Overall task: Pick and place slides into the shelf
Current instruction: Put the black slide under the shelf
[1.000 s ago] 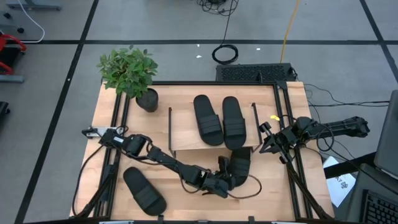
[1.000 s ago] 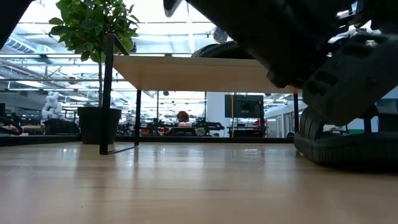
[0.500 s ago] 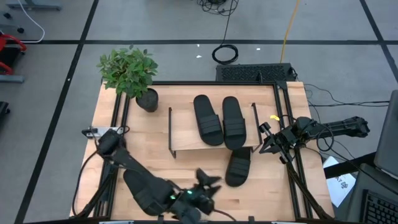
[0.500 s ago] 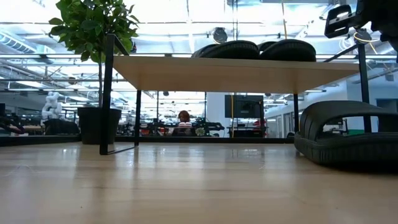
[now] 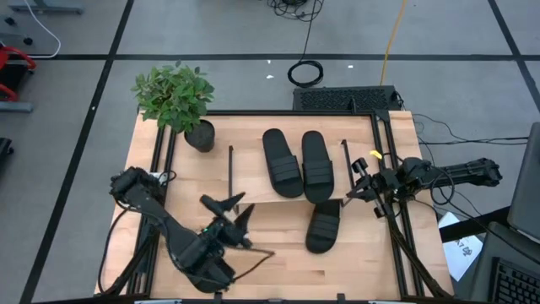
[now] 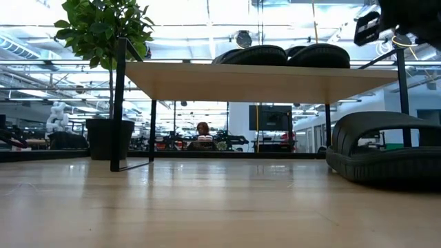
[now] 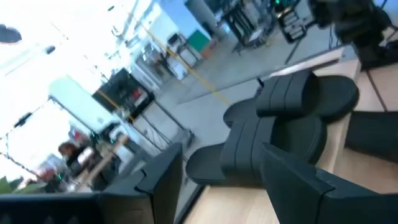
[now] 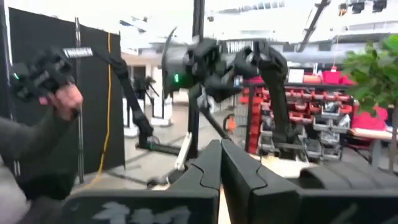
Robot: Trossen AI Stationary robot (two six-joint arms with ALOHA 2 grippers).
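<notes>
Two black slides (image 5: pixel 283 162) (image 5: pixel 316 165) lie side by side on the shelf's (image 5: pixel 253 177) light-wood top board; the left wrist view shows them (image 7: pixel 280 118) close ahead. A third slide (image 5: pixel 323 224) rests sole-down on the table at the shelf's near right corner, its far end under the board (image 6: pixel 382 148). A fourth slide (image 5: pixel 213 279) lies at the near left, mostly hidden under my left arm. My left gripper (image 5: pixel 229 209) hangs open above the table, left of the shelf's near edge, pointing about level at the shelf. My right gripper (image 5: pixel 354 181) waits shut by the shelf's right frame.
A potted plant (image 5: pixel 181 101) stands at the table's far left corner. Black frame rails (image 5: pixel 156 152) run along the table's left and right sides. A person's hand (image 8: pixel 59 96) shows in the room beyond the table. Bare wood lies between the third slide and my left arm.
My left gripper has drawn back from the third slide toward the table's left, risen, and tipped from pointing down to about level, facing the shelf. Its fingers stay apart. The third slide stays on the table at the shelf's near right corner.
</notes>
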